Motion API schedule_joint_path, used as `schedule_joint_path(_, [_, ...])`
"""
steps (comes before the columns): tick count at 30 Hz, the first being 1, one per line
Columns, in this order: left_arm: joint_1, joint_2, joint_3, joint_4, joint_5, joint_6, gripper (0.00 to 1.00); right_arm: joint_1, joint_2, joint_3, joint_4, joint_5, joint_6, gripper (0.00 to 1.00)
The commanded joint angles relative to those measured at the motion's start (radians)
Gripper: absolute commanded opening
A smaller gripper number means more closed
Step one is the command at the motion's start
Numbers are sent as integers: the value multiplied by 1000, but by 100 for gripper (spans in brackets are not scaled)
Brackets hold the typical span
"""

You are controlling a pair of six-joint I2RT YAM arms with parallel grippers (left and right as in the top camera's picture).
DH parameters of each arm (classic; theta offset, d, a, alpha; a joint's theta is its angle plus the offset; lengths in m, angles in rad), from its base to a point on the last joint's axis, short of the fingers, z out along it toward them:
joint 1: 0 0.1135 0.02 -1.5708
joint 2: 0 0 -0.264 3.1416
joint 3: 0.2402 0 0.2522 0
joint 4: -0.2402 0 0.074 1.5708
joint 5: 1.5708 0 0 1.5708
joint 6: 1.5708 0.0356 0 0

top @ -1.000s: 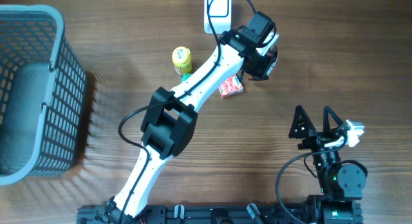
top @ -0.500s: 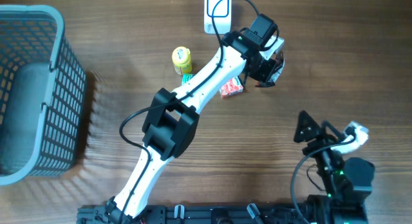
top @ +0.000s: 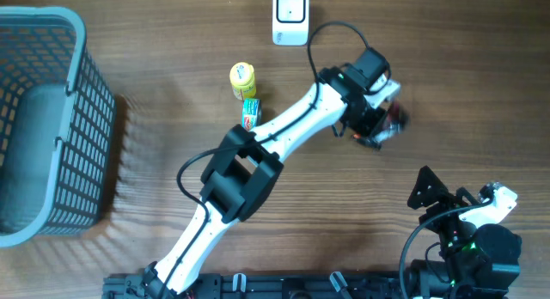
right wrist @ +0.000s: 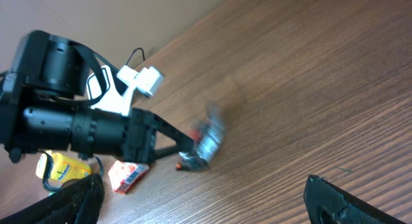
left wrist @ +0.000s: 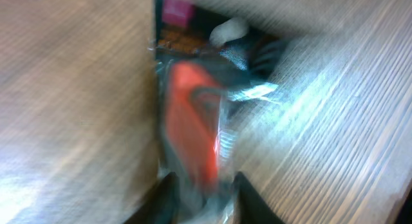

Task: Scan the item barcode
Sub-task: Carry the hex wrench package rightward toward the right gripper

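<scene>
Black right gripper [top: 441, 189] sits at 5 o'clock, jaws fully spread, empty. At 2 o'clock the left gripper [top: 382, 131] brackets the foil packet [left wrist: 193, 127]; blur hides whether it pinches. Likely step: releasing the packet. The next move calls for opening the left jaws further to let the packet go.

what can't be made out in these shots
- Label and barcode on the packet: left wrist view, motion blur.
- Whether the left tool grips the packet: overhead, its wrist covers the tips; right wrist view, smeared.
- Print on the yellow item: overhead, too small.
</scene>
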Motion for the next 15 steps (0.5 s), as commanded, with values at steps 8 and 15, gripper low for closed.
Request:
schedule_joint_path(8, [13,-68,-4,-5,-64,10,100,-4,0,21,0,14,13,100])
schedule_joint_path(15, [159,-262,0,-15,-108,9,100,-4,0,21,-3,-116,33,100])
